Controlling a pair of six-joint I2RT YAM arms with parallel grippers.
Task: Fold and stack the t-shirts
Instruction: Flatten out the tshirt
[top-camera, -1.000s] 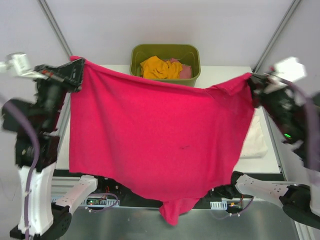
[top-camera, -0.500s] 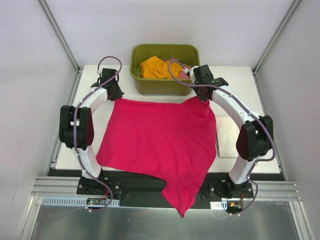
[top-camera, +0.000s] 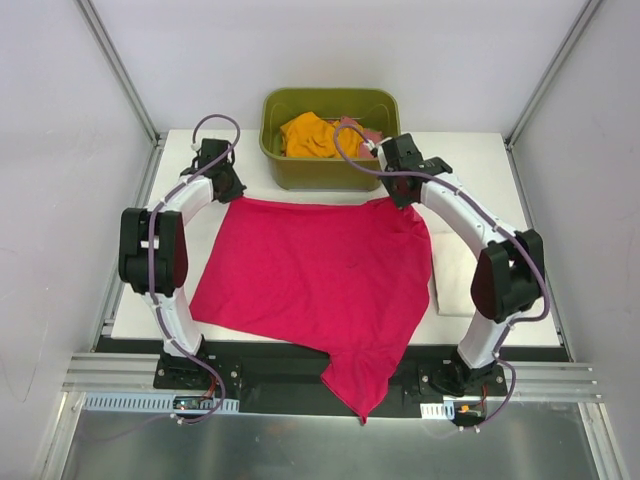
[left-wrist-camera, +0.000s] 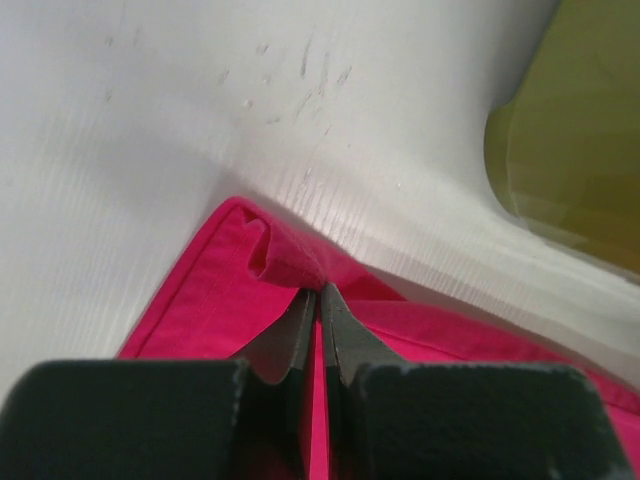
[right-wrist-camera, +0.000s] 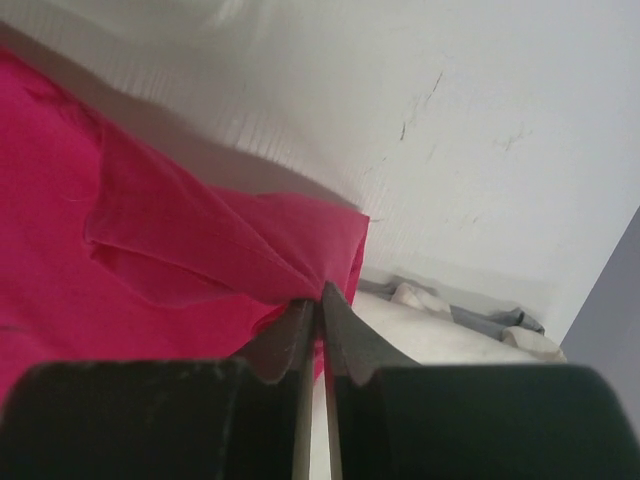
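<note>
While the crimson t-shirt (top-camera: 310, 280) lies spread on the worktop (top-camera: 470, 152), the left claw (left-wrist-camera: 320, 292) grips one corner. The right claw (right-wrist-camera: 318, 290) grips another.

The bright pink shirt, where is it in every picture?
Top external: crimson-pink t-shirt spread mid-table, one end hanging off the near edge.
Left wrist: crimson-pink t-shirt along the bottom, corner at centre.
Right wrist: crimson-pink t-shirt fills the left and bottom.
Shared landmark: the white table beneath it.

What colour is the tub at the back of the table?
The tub is olive green; the top view shows it best.
</note>
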